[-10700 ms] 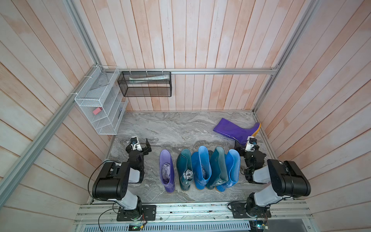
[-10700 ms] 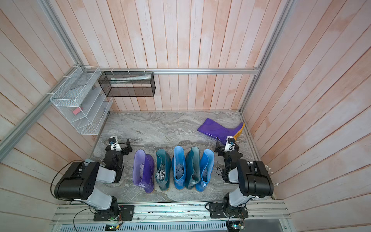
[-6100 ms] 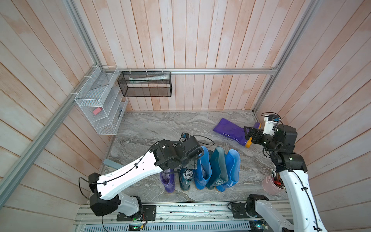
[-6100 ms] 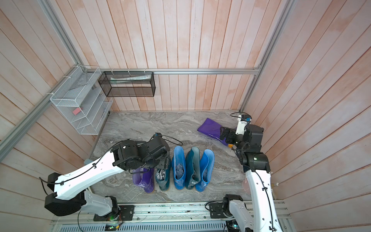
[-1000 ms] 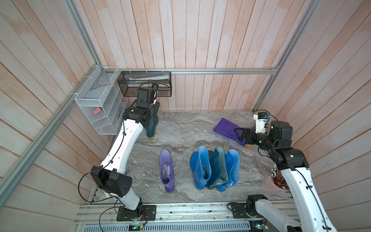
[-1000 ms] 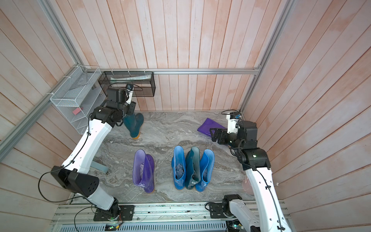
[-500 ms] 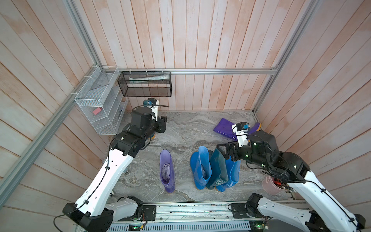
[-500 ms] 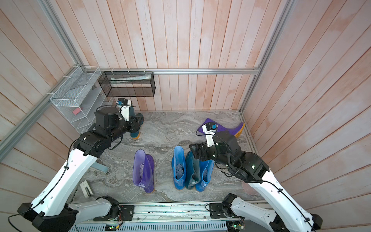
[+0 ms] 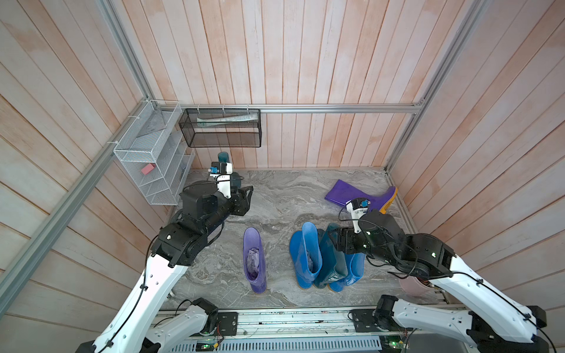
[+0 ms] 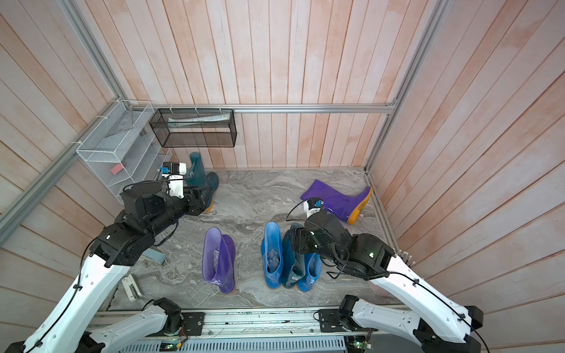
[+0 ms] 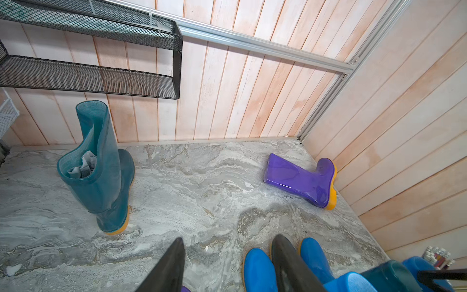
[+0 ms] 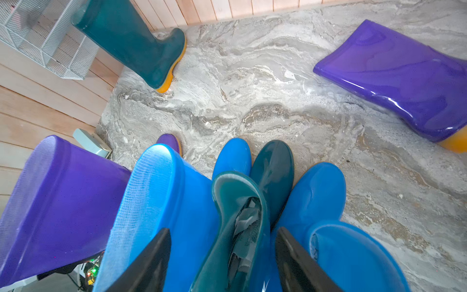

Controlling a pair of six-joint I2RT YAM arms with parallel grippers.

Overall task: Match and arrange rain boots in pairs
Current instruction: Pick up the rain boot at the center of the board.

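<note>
Your left gripper (image 11: 227, 268) hung open and empty over the marbled floor (image 9: 284, 198), with nothing between its fingers (image 11: 166, 265). Near it, the rear teal boot (image 10: 195, 171) stood upright in the far corner on the left arm's side, below the black mesh basket (image 10: 195, 131).

Your right gripper (image 12: 222, 263) was spread above the front row, its fingers astride the cuff of the middle teal boot (image 12: 235, 215). A gap showed beside one finger, so it had no grip. That boot stood pressed between the inner blue boot (image 9: 305, 256) and the outer blue boot (image 9: 351, 272).

The lavender boot (image 10: 217, 259) stood upright, apart from those three, on the left arm's side. The dark purple boot (image 9: 357, 195) lay on its side near the far wall on the right arm's side, well apart from the lavender one.
</note>
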